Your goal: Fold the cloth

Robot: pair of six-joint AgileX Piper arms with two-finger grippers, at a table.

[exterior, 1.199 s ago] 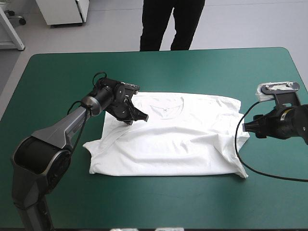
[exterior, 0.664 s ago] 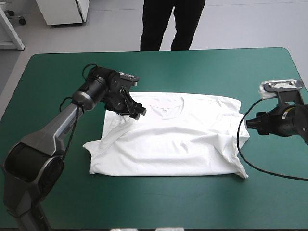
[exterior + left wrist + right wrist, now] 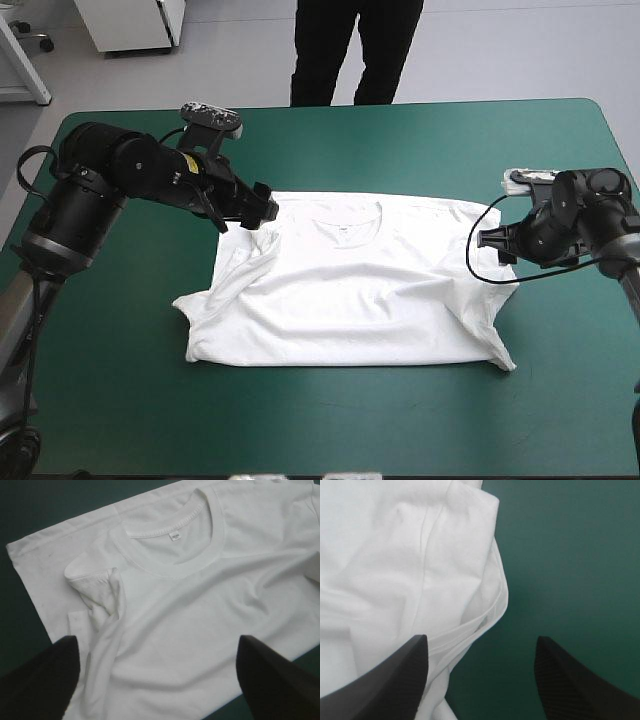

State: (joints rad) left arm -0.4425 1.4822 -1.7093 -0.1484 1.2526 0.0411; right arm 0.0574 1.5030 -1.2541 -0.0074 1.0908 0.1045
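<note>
The white T-shirt lies spread flat in the middle of the table, collar toward the far edge. Its left sleeve is folded inward over the body. My left gripper hovers at the far-left shoulder corner, open and holding nothing. In the left wrist view the gripper looks down on the collar and the folded sleeve. My right gripper is open at the shirt's right edge. In the right wrist view this gripper straddles the T-shirt's rumpled right edge, without gripping it.
Bare teal-green cover surrounds the T-shirt on all sides, with a wide band toward the table's near edge and wider bands at the left and right.
My left gripper opened, let go of the left sleeve and drew back toward the far left. The sleeve now lies on the shirt. My right gripper moved in toward the shirt's right edge.
</note>
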